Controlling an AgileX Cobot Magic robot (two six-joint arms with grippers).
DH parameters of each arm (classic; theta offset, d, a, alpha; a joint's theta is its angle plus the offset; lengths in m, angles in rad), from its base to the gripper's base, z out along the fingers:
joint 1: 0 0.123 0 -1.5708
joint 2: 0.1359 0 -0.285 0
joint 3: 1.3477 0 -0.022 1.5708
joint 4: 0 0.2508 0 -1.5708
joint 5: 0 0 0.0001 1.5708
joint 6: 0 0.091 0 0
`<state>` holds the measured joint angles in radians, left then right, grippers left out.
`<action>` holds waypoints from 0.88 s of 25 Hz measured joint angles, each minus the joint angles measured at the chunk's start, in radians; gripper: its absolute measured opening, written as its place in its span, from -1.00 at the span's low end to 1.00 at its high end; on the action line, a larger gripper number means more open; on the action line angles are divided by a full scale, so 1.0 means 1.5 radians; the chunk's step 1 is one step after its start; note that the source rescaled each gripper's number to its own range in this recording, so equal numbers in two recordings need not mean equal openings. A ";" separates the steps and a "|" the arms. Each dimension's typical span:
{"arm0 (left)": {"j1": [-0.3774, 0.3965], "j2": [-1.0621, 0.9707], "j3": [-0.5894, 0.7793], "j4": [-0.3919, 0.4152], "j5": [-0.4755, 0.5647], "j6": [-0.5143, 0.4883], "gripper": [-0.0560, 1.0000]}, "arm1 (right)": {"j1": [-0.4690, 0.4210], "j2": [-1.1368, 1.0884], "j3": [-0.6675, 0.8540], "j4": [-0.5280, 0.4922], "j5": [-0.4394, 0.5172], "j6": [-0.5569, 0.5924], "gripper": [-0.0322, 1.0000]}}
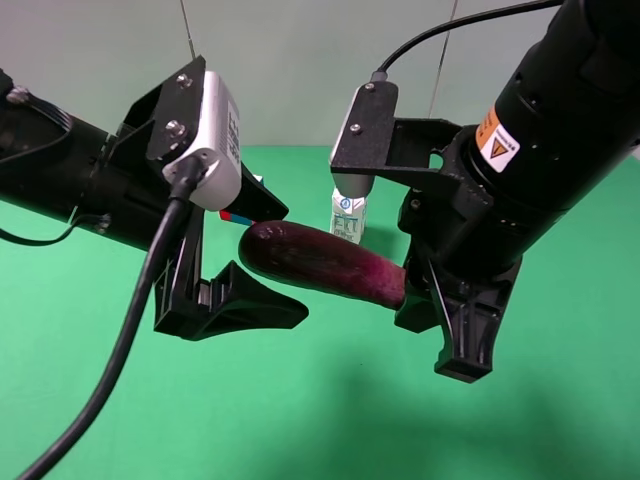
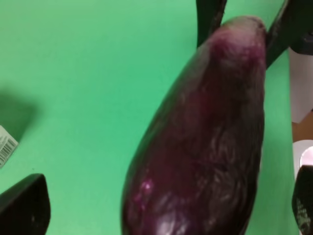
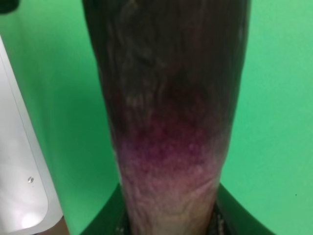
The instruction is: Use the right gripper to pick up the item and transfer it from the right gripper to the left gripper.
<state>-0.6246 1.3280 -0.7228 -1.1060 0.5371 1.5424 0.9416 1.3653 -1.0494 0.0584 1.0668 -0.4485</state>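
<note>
From the high camera, a flat bright-green bench (image 1: pixel 90 400) fills the lower scene, with soft shadows of the arms on it, and meets a plain pale grey-green wall (image 1: pixel 300 60) behind. Clear above the bench, a long glossy dark-purple eggplant (image 1: pixel 320 265) lies roughly level between the two arms. The right pincer (image 1: pixel 435 330), on a bulky black arm with an orange warning sticker (image 1: pixel 497 135), is clamped on the eggplant's paler, reddish end. The left pincer (image 1: pixel 290 262), below a white-grey screwed block (image 1: pixel 215 140) and a thick black cable (image 1: pixel 130 330), stands spread with the eggplant's dark rounded end between its fingers. A white-and-blue milk carton (image 1: pixel 348 218) stands on the bench behind the eggplant. In the left wrist view the eggplant (image 2: pixel 205 147) runs away from the camera over bare green bench (image 2: pixel 73 73). The left pincer (image 2: pixel 164 203) is wide apart, with one black finger (image 2: pixel 24 205) well clear of the skin, and the right pincer (image 2: pixel 244 22) pinches the far end. A barcode label (image 2: pixel 6 147) lies at the picture's edge. In the right wrist view the eggplant (image 3: pixel 171 98) fills the middle over plain green bench (image 3: pixel 274 98), its skin fading from near black to purple-red where the right pincer (image 3: pixel 168 223) is pressed onto it, and a white rounded shape (image 3: pixel 19 171) that I cannot identify sits alongside
</note>
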 joint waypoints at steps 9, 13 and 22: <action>0.000 0.000 0.000 -0.001 0.001 0.008 0.23 | 0.000 0.000 0.000 0.000 -0.002 -0.016 -0.93; 0.000 0.000 0.000 -0.002 0.004 0.013 -0.25 | 0.000 0.000 0.000 0.001 -0.005 -0.040 -0.93; -0.001 0.000 0.000 0.000 0.031 0.015 -0.86 | 0.000 0.000 0.000 0.003 -0.029 -0.130 -0.94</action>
<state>-0.6257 1.3280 -0.7228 -1.1065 0.5831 1.5653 0.9416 1.3653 -1.0494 0.0634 1.0237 -0.6430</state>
